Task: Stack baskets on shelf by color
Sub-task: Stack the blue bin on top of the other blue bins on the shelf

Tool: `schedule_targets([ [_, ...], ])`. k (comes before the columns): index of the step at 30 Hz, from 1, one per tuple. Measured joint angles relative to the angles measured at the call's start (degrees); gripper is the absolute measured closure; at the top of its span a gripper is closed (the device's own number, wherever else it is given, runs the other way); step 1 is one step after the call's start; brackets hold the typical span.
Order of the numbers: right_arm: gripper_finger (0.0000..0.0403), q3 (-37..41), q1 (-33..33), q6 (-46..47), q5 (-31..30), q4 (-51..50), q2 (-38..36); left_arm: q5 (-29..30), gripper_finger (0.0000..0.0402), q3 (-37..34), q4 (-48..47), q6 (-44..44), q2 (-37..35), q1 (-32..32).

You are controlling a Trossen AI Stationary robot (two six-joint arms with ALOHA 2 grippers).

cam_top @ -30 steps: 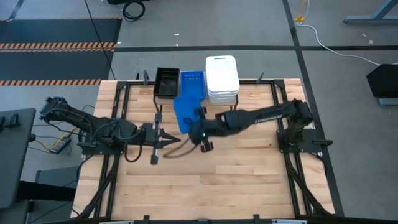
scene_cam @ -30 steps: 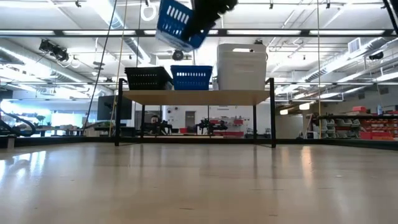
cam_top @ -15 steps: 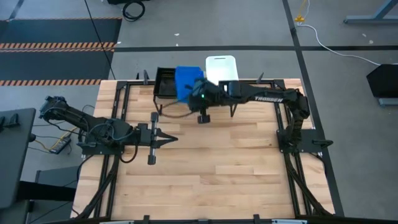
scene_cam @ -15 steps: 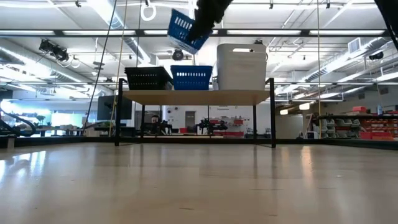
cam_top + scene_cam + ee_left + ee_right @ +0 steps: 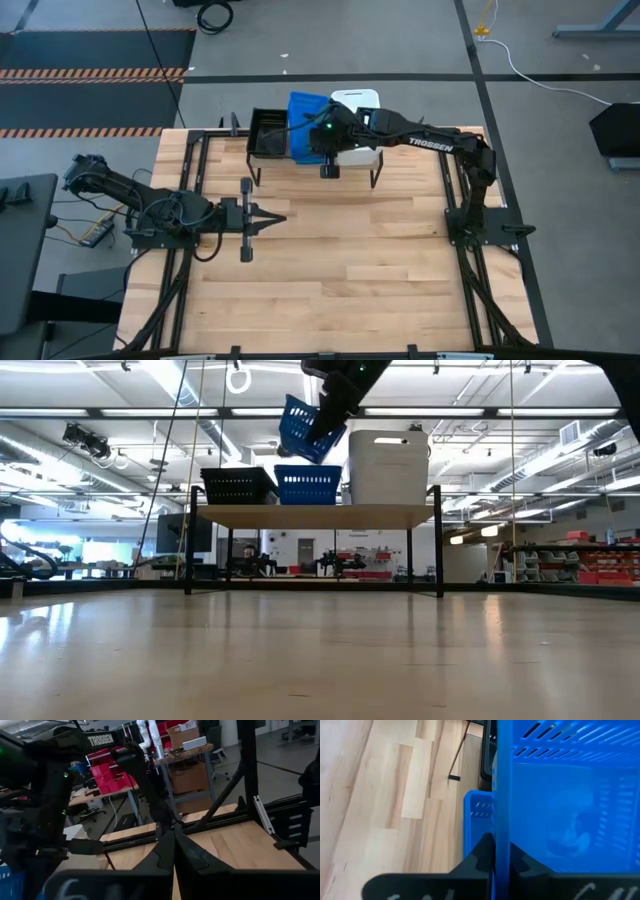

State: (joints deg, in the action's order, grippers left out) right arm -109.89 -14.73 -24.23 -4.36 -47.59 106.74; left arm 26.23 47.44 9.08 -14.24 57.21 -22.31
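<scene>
The right tool (image 5: pixel 495 851) pinches the wall of a blue basket (image 5: pixel 310 428) and holds it tilted in the air above the blue basket on the shelf (image 5: pixel 315 516). The left tool (image 5: pixel 270 220) is pressed together, empty, over the surface (image 5: pixel 350 270).

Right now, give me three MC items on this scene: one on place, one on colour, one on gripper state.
1. Where is the held basket?
A. On the tabletop
B. In the air above the blue basket on the shelf
C. Inside the black basket

2. What colour is the basket at the shelf's left end, seen in the low view?
A. Black
B. White
C. Red

3. How is the left gripper?
A. Shut on a basket
B. Wide open
C. Shut, holding nothing

Answers:
1 B: the right gripper holds the tilted blue basket over the blue basket on the shelf.
2 A: the black basket stands there on the shelf.
3 C: the left gripper shows its fingers together over the table.
</scene>
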Motion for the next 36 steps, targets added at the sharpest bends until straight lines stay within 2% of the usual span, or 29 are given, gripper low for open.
schedule_targets([
  [10,0.0386,2.7,0.0,0.0,0.1,0.1,0.1,0.1,0.0395,0.0,0.1,-0.1,0.0,0.0],
  [24,0.0304,3.3,-0.1,0.2,-2.0,2.1,0.1,0.1,0.0395,-0.1,0.2,0.0,0.0,0.0],
  [32,0.0298,3.4,0.0,0.3,-1.9,2.0,0.1,0.1,0.0395,-0.1,0.2,0.1,0.0,0.0],
  [36,0.0298,3.4,0.1,1.7,0.4,2.0,0.1,0.1,0.0395,-0.1,0.2,0.1,0.0,0.0],
])
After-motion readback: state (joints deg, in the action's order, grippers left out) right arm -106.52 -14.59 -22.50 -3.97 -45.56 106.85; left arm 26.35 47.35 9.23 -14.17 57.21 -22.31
